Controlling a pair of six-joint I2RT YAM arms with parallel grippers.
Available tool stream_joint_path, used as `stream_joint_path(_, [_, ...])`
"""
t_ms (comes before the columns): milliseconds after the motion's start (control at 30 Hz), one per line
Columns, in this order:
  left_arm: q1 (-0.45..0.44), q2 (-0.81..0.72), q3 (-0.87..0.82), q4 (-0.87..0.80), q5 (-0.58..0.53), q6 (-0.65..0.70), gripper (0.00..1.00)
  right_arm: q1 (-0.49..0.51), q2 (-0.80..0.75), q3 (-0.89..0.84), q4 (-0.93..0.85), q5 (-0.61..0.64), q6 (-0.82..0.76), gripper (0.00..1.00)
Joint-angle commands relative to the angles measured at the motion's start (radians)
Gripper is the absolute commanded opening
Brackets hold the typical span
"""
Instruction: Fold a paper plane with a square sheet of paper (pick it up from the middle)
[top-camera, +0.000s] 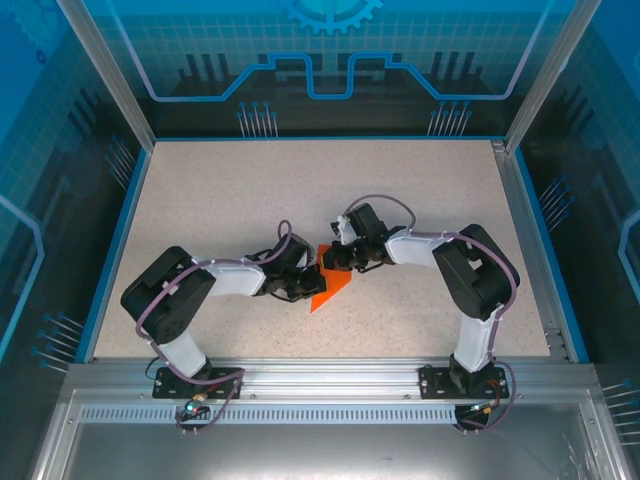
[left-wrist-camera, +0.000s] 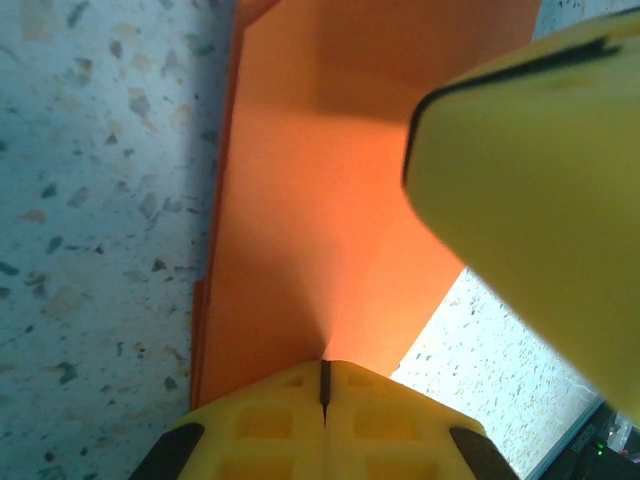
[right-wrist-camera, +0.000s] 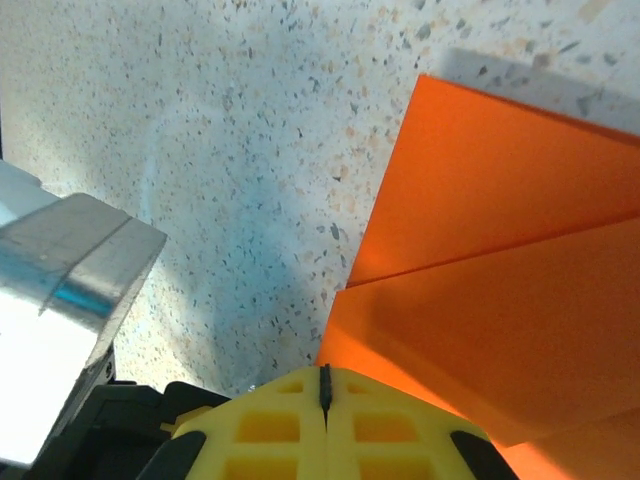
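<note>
Though creased, square sheet of paper (top-camera: 332, 288) diagonal, tip near-left, clamped in left pincer (left-wrist-camera: 324, 382); right pincer (right-wrist-camera: 324, 382) closed alongside.

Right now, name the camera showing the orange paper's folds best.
Right wrist: the orange paper shows its layered flaps and fold edges sharply. Left wrist: close, partly covered by a yellow finger. Top external: a small, distant patch.
</note>
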Motion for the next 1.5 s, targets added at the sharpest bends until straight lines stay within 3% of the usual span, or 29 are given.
stream_joint_path(0, [-0.016, 0.059, -0.037, -0.083, -0.031, 0.016, 0.00, 0.003, 0.023, -0.035, 0.017, 0.045, 0.026, 0.02])
stream_joint_path(333, [-0.018, 0.066, -0.048, -0.092, -0.035, 0.018, 0.00, -0.106, 0.093, -0.074, 0.109, 0.053, 0.044, 0.02])
stream_joint_path(700, [-0.023, 0.071, -0.071, -0.079, -0.035, 0.012, 0.00, -0.235, 0.145, 0.038, 0.060, 0.058, 0.017, 0.03])
stream_joint_path(1133, [-0.031, 0.081, -0.070, -0.069, -0.033, 0.011, 0.00, -0.264, 0.140, 0.129, -0.042, 0.113, -0.040, 0.05])
stream_joint_path(1467, [-0.036, 0.060, -0.015, -0.064, -0.034, 0.002, 0.00, -0.240, -0.064, 0.090, -0.139, 0.112, -0.086, 0.14])
